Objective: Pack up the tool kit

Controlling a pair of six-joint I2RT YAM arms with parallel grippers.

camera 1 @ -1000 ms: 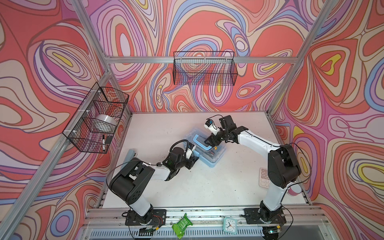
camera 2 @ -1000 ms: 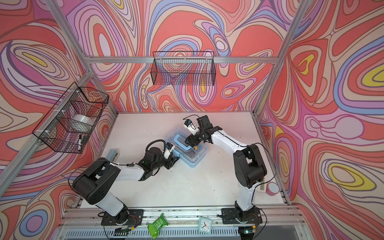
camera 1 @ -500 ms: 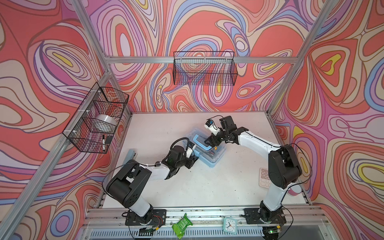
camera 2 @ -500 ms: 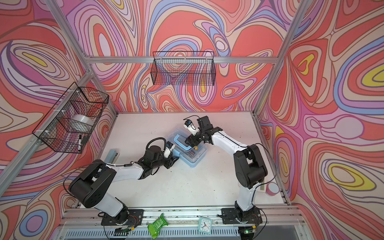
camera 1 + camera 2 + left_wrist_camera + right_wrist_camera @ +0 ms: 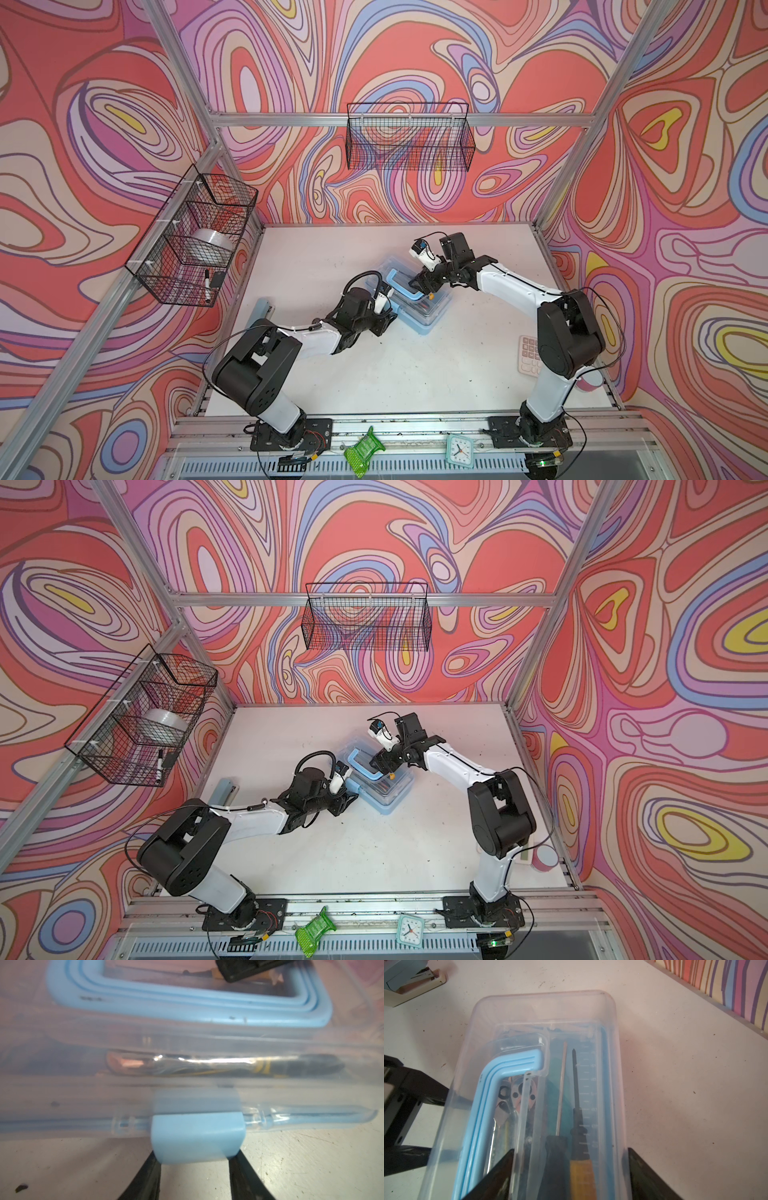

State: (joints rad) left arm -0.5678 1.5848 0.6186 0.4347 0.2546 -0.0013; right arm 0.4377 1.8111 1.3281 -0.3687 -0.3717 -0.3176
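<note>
The white, speckled counter carried the light blue tool kit near its middle, set askew. A grey-blue stapler lay by the left edge, and a pink calculator by the right edge.

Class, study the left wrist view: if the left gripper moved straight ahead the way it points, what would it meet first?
The left gripper would meet the blue latch on the tool kit side; its fingertips seem to touch it, though depth is unclear.
</note>
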